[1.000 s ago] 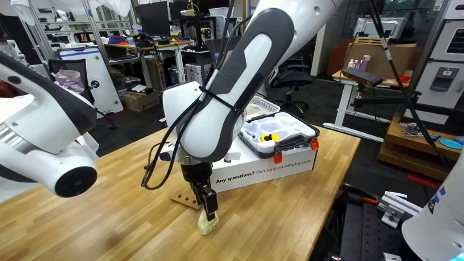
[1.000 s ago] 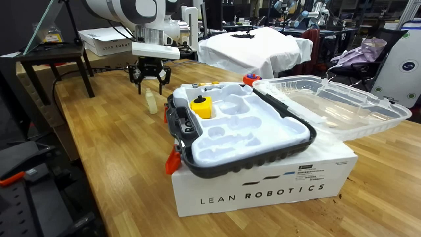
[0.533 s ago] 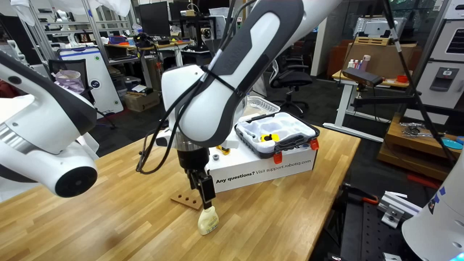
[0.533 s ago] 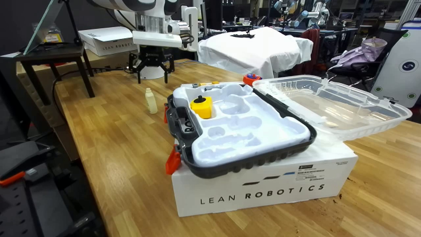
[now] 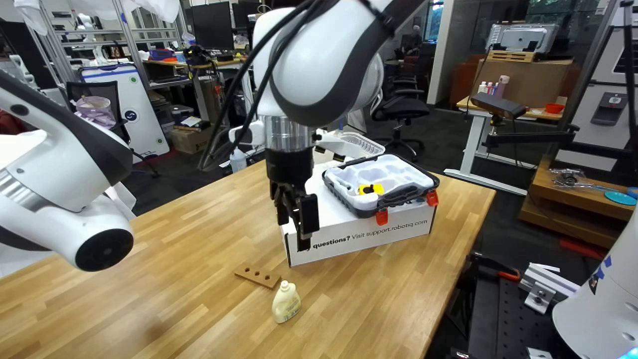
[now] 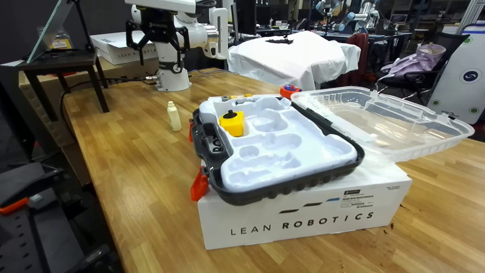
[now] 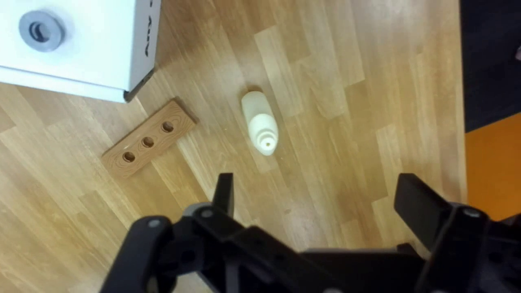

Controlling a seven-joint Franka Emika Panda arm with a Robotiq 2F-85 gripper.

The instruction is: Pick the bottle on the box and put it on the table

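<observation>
Your bottle [image 7: 260,122], small and pale cream-yellow, stands upright on the light wooden bench [image 5: 374,284], off the white cardboard box [image 5: 369,237] and near one of its corners. The tool [image 7: 316,189] is above the bench, tips pointing down, and you have its two fingers spread wide apart; the bench top shows between them in the wrist view. There you see the bottle just beyond the fingertips, untouched. A flat brown wood-grained strip [image 7: 158,134] with three holes lies near both the bottle and the box corner. On top of the box you have an open black-and-white case [image 6: 303,180], its clear lid [image 6: 394,121] laid back, and a yellow block [image 6: 232,126] with a black knob sitting in the moulded tray. A grey ring [image 7: 53,34] lies on the box top near the corner. You can read LEAN ROBOTICS on the box's side in an exterior view.
</observation>
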